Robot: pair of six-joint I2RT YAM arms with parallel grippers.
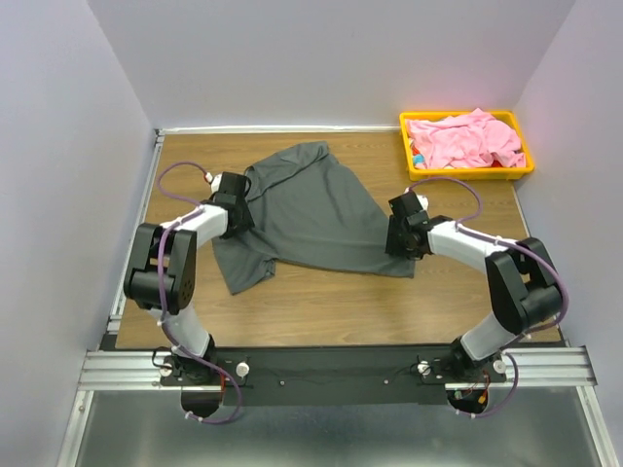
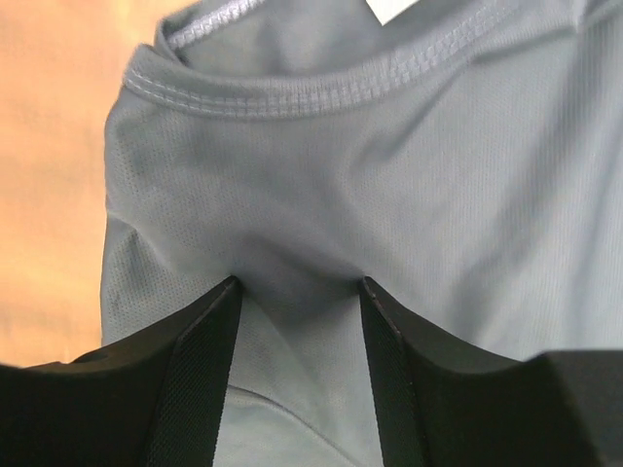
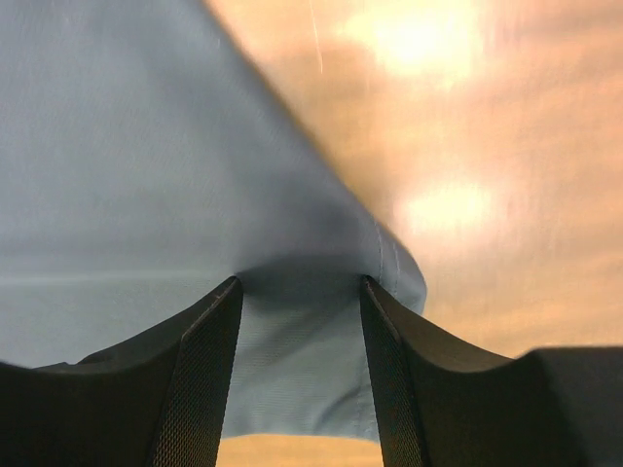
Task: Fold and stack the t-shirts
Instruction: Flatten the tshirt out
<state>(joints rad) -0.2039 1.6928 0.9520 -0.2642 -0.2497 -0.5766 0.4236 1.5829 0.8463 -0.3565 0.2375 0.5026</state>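
T-shirt (image 1: 321,214), dark grey, under open fingers of left end effector (image 2: 299,284) and right end effector (image 3: 299,282)

Two shirts: one grey shirt (image 1: 311,209), one pink shirt (image 1: 462,141) far right. One yellow tray (image 1: 467,173). One worktop (image 1: 321,306). Two arms: left arm (image 1: 180,253), right arm (image 1: 492,263). Two pincers: left pincer (image 2: 297,287), right pincer (image 3: 297,284).

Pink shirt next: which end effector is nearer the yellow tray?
Right. The right end effector is front-left of the yellow tray; the left end effector lies at the left edge of the grey shirt.
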